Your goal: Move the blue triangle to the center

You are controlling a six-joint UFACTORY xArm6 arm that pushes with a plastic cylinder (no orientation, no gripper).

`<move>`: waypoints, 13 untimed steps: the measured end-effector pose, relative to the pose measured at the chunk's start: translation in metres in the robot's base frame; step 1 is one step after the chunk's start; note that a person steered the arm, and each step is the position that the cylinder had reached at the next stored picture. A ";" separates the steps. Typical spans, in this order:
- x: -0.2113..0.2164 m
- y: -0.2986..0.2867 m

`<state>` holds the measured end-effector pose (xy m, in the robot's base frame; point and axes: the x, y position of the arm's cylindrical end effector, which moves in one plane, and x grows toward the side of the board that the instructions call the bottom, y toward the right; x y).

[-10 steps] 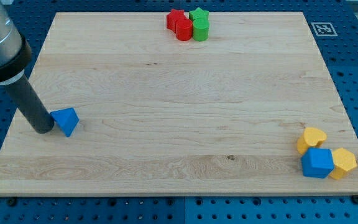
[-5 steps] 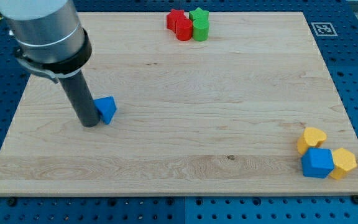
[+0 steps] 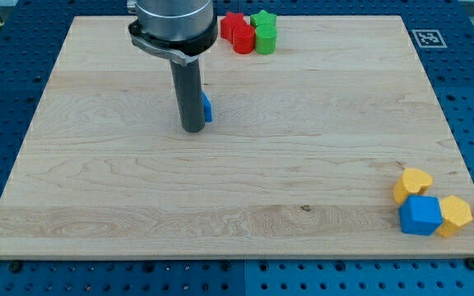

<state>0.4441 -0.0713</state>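
The blue triangle [image 3: 207, 108] lies on the wooden board [image 3: 303, 164], left of the middle and a little above it. Only its right edge shows; the rod hides the rest. My tip [image 3: 192, 129] stands at the triangle's left side, touching it. The dark rod rises from the tip to the arm's grey body at the view's top.
Two red blocks [image 3: 239, 33] and two green blocks [image 3: 263, 31] huddle at the board's top edge. A yellow heart [image 3: 414, 182], a blue block [image 3: 420, 215] and a yellow hexagon [image 3: 454, 215] sit at the bottom right. A marker tag [image 3: 426, 38] is at the top right.
My tip has pushed the blue triangle from the board's lower left towards the right and up, near the middle. The other blocks have not moved.
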 end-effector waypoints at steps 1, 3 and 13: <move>0.000 -0.036; -0.040 -0.055; 0.007 0.071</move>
<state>0.4507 -0.0002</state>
